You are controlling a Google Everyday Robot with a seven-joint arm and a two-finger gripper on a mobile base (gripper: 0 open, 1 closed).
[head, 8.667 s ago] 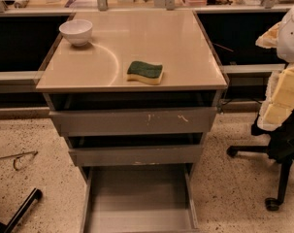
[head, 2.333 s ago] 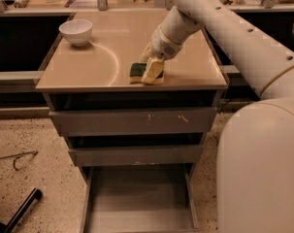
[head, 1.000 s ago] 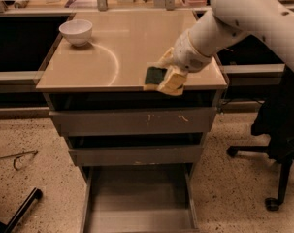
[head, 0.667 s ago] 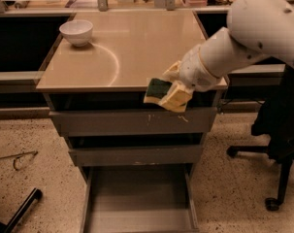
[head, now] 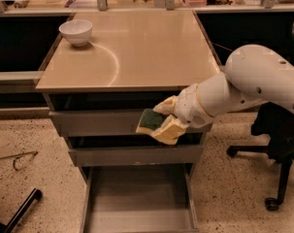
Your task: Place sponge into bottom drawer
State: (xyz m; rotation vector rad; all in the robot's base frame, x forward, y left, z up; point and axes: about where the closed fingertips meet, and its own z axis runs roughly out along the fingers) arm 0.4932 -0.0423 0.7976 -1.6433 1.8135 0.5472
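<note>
My gripper (head: 162, 123) is shut on the sponge (head: 151, 119), whose dark green face shows between the pale fingers (head: 170, 130). It hangs in front of the top drawer front, off the front edge of the cabinet top, well above the bottom drawer (head: 137, 198). The bottom drawer is pulled out, a grey tray with a flat floor and low side walls, and nothing lies in it. My white arm (head: 243, 89) reaches in from the right.
A white bowl (head: 76, 31) stands at the back left of the tan cabinet top (head: 137, 47). The middle drawer front (head: 132, 155) is shut. A black office chair (head: 280, 144) stands at the right. A wire object (head: 18, 159) lies on the speckled floor at left.
The gripper took the sponge off the cabinet top, carried it forward over the front edge and lowered it in front of the top drawer.
</note>
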